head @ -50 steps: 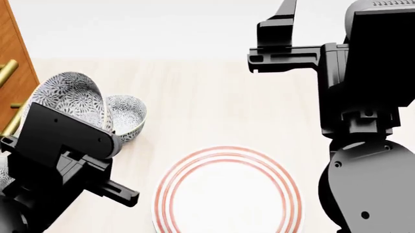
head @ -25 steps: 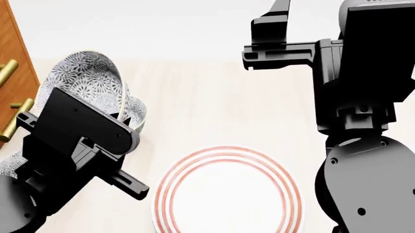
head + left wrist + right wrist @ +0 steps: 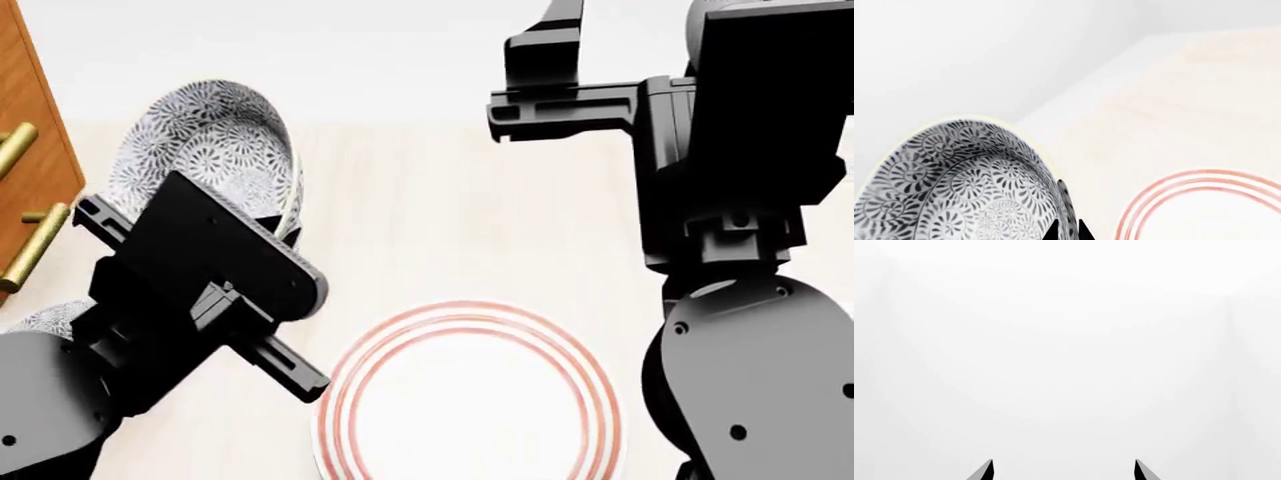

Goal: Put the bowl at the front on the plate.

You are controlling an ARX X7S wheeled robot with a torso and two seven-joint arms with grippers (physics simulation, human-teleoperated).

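My left gripper (image 3: 1067,229) is shut on the rim of the bowl (image 3: 203,145), white with a dense grey-blue flower pattern. The bowl is held tilted in the air, its inside facing the head camera. In the left wrist view the bowl (image 3: 954,185) fills the near side, its wall pinched between the two dark fingertips. The plate (image 3: 467,400), white with thin red rings, lies flat on the pale table to the right of and below the bowl. Its rim (image 3: 1157,200) shows beside the bowl. My right gripper (image 3: 1063,470) is open, raised high, facing blank white.
A wooden cabinet front (image 3: 24,110) with brass handles (image 3: 34,245) stands at the left edge. The edge of another patterned bowl (image 3: 47,318) peeks out beside my left arm. My right arm's dark bulk (image 3: 747,300) fills the right side.
My left gripper has carried the bowl upward and to the right, toward the plate's side. The bowl that stood behind it is now covered. The right arm has shifted slightly left.
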